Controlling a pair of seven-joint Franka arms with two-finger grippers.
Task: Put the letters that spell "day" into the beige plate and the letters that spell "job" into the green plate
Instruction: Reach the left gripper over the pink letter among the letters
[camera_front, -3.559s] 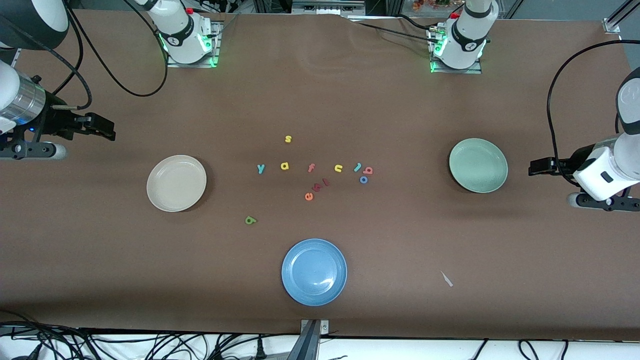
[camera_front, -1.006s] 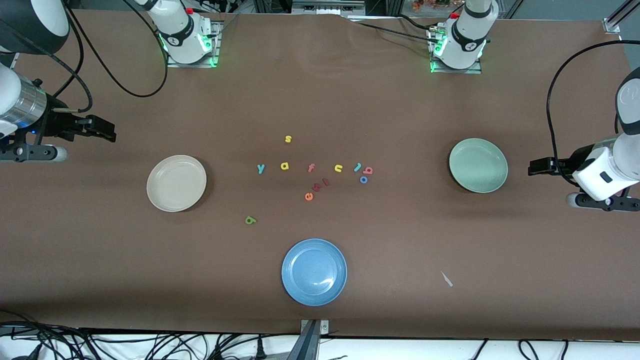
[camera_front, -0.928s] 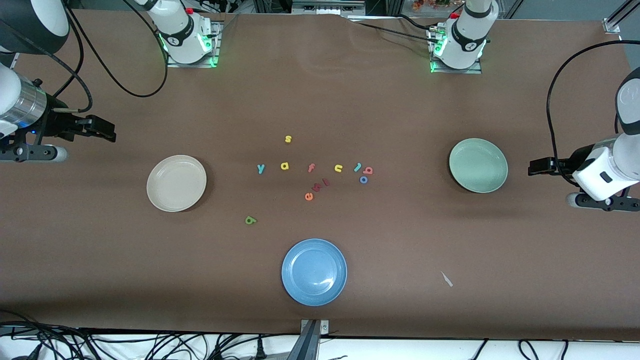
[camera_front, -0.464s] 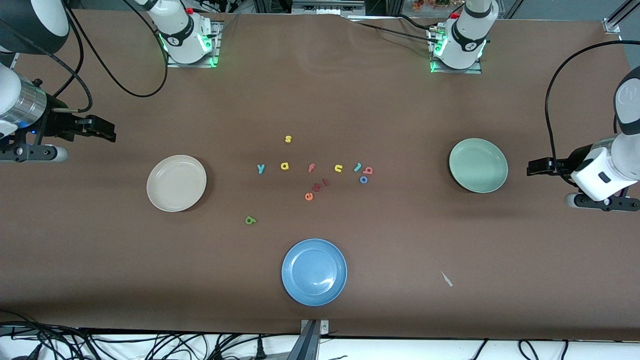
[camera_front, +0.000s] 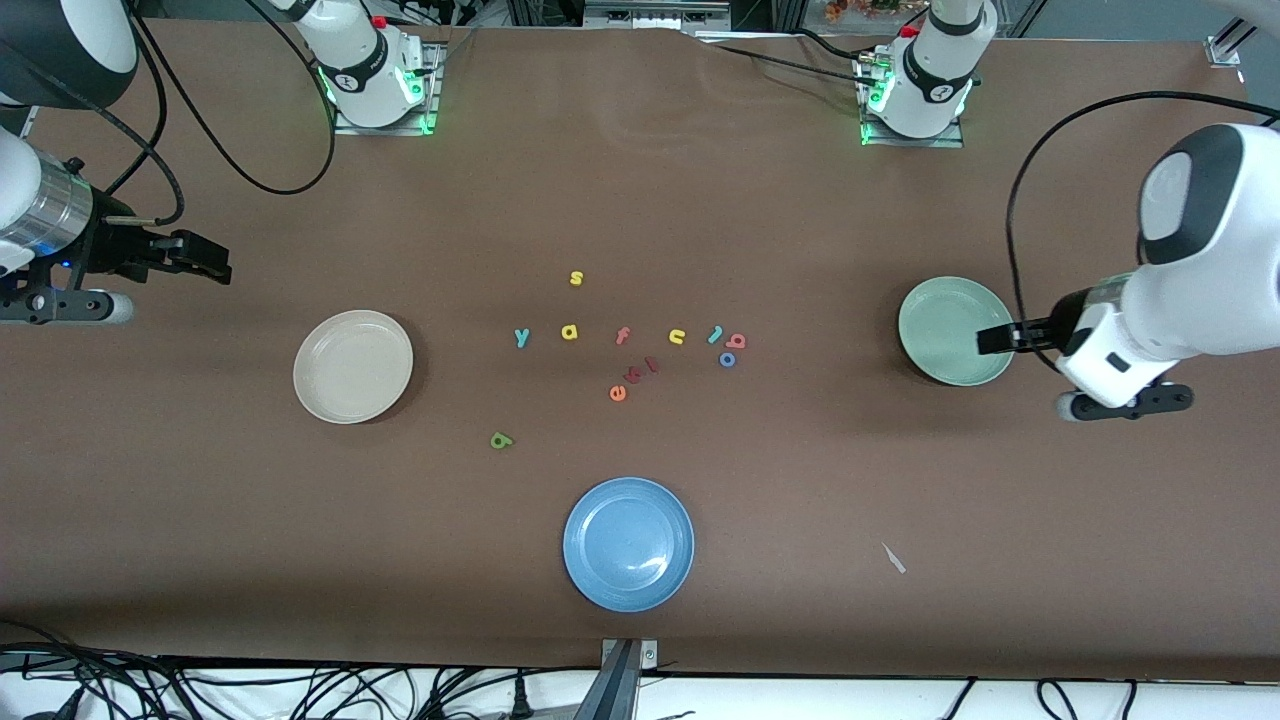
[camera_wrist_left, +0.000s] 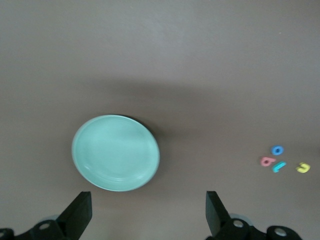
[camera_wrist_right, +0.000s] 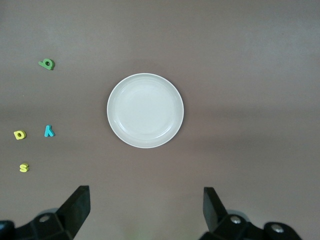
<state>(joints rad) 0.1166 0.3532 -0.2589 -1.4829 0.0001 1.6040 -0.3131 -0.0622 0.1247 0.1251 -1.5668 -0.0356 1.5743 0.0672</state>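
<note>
**A:** What is in the plates?

**B:** Nothing. The beige plate (camera_front: 353, 366) sits toward the right arm's end of the surface (camera_front: 640, 200), the green plate (camera_front: 950, 325) toward the left arm's end, and a blue plate (camera_front: 628, 543) lies nearest the front camera. All three hold no letters.

**A:** So where are the letters?

**B:** All on the bare surface, between the beige and green plates. The teal y (camera_front: 521, 337) and yellow a (camera_front: 569, 332) lie side by side on the beige plate's side of the cluster. The green d (camera_front: 501, 440) lies apart from them, nearer the front camera. The teal j (camera_front: 715, 334), pinkish-red b (camera_front: 737, 341) and blue o (camera_front: 727, 359) are bunched closely together on the green plate's side.

**A:** And the others?

**B:** A yellow s (camera_front: 576, 278) lies farthest from the camera, a pink f (camera_front: 622, 336) and yellow u (camera_front: 677, 337) sit in the row, and an orange e (camera_front: 617, 393) sits nearer the camera beside two small red letters I cannot read.

**A:** The arms?

**B:** The left end effector (camera_front: 985, 340) is over the rim of the green plate, fingers spread wide, holding nothing; its wrist view shows that plate between the fingers (camera_wrist_left: 79, 212). The right end effector (camera_front: 215, 262) waits near the table's edge, well apart from the beige plate, also spread wide and empty.
</note>
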